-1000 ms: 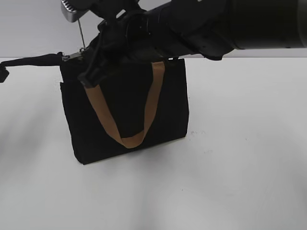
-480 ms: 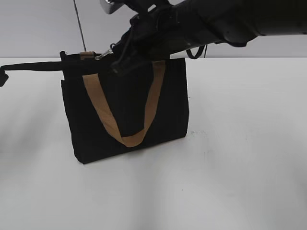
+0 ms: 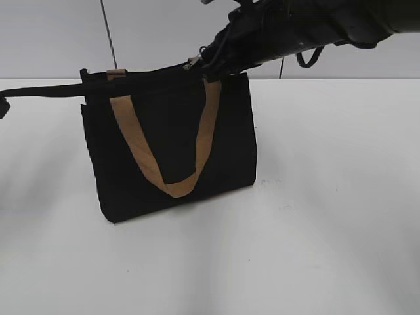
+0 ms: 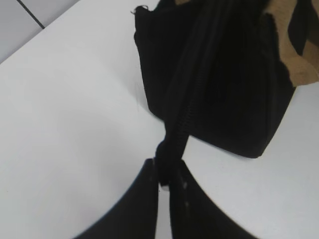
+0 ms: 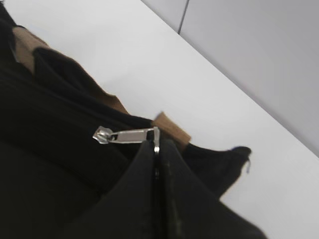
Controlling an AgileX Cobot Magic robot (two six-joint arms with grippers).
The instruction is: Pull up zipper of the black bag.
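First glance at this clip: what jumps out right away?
The black bag stands upright left of centre on the white table, a tan handle looping down its front. The right gripper is shut on the silvery pull tab at the bag's top edge, toward its right end. The left gripper pinches the black zipper tail stretched out to the left.

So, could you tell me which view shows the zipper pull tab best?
The right wrist view: the silvery pull tab shows plainly near its centre, pinched by the right gripper. The exterior view shows a glint; the left wrist view shows none.
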